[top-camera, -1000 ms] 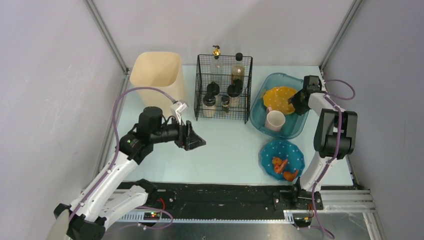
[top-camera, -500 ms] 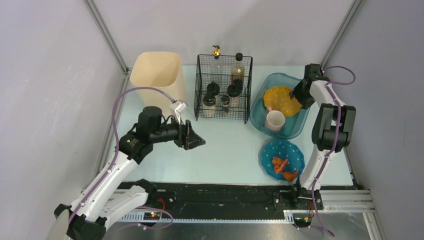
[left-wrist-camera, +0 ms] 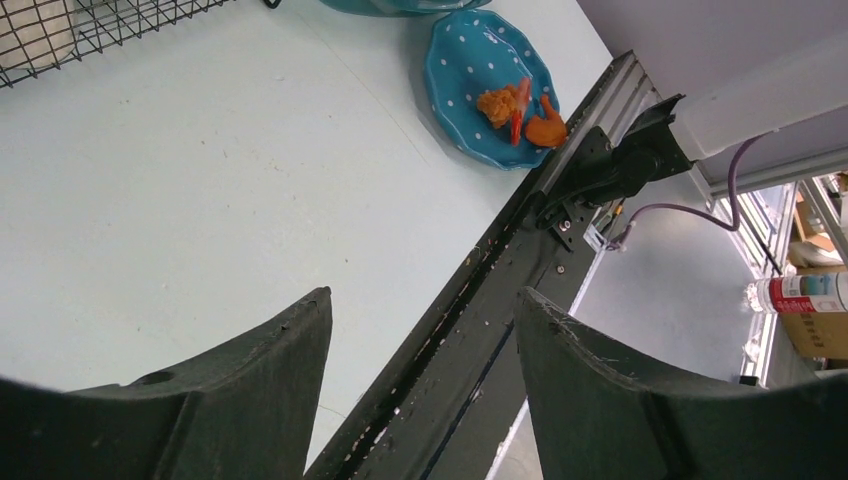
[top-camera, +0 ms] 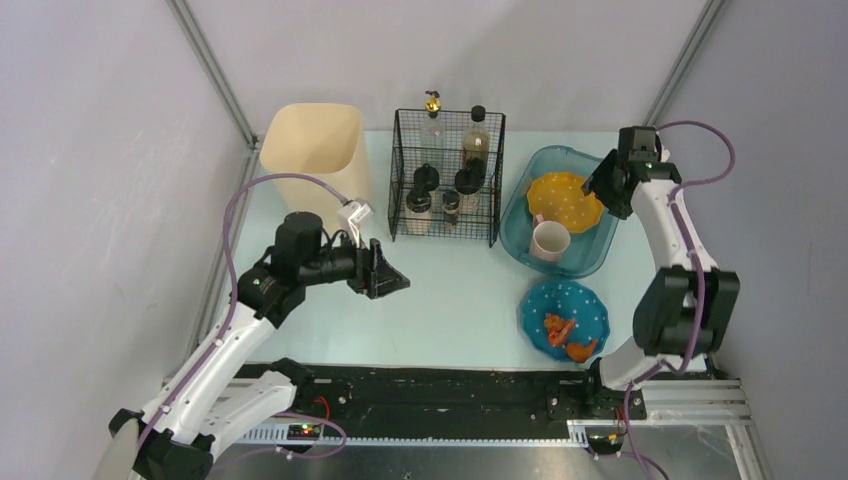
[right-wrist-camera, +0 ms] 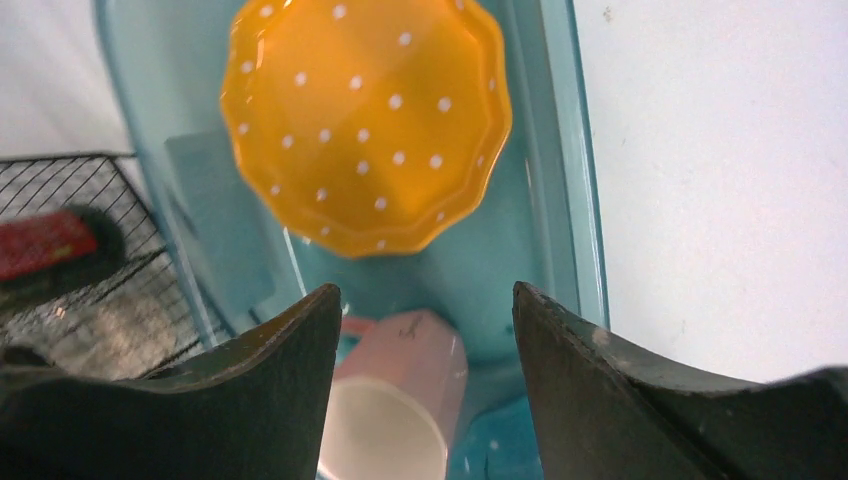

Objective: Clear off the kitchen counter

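Right gripper (top-camera: 604, 188): raised and drawn back over the last second, jaws spread wide, holding nothing. Directly below it: yellow plate (right-wrist-camera: 365, 125) lying in the teal tub (right-wrist-camera: 565, 150), pink mug (right-wrist-camera: 400, 390) alongside. Read as release complete. Left gripper (top-camera: 396, 283): unmoved, parted, empty, hovering above the kitchen counter (top-camera: 450, 300). Ahead of its tips, on the counter: blue plate (left-wrist-camera: 480, 85) with food scraps. Treat as likely next item.

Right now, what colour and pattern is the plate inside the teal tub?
The plate is orange-yellow with white dots; clearest in the right wrist view.
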Robot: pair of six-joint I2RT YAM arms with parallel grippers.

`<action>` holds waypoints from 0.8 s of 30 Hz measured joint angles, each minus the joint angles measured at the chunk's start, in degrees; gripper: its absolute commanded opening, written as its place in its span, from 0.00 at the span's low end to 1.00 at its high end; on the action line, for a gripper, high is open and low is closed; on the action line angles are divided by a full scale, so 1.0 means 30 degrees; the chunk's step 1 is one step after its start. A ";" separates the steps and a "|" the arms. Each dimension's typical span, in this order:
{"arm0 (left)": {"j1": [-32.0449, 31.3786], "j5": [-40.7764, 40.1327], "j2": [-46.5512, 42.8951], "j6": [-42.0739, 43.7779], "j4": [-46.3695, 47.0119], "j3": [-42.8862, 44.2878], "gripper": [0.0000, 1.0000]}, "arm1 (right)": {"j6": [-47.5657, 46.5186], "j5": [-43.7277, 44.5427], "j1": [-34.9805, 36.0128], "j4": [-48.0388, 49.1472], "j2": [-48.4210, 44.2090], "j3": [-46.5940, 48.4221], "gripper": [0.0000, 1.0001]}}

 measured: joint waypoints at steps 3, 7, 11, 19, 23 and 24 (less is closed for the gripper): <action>0.0015 0.0000 0.0000 -0.0007 0.0000 0.0000 0.73 | -0.0124 0.0029 0.0605 -0.0109 -0.2259 -0.1100 0.67; 0.0029 -0.0015 0.0000 -0.0022 0.0000 -0.0015 0.74 | -0.0226 0.0087 0.2157 -0.0430 -0.4991 -0.3271 0.65; 0.0029 -0.0015 0.0000 -0.0029 0.0015 -0.0146 0.75 | -0.0262 0.0277 0.4947 -0.1282 -0.7337 -0.5020 0.63; 0.0029 -0.0066 0.0007 -0.0051 0.0007 -0.0284 0.75 | -0.0036 -0.0889 0.9151 -0.1632 -1.1256 -0.7657 0.45; 0.0080 -0.0087 0.0095 -0.0080 0.0007 -0.0284 0.76 | 0.0168 -0.1508 1.0615 -0.1603 -1.1679 -0.9420 0.23; 0.0117 -0.0124 0.0146 -0.0087 0.0007 -0.0291 0.77 | 0.0299 -0.1603 1.0958 -0.1610 -1.1606 -0.9894 0.20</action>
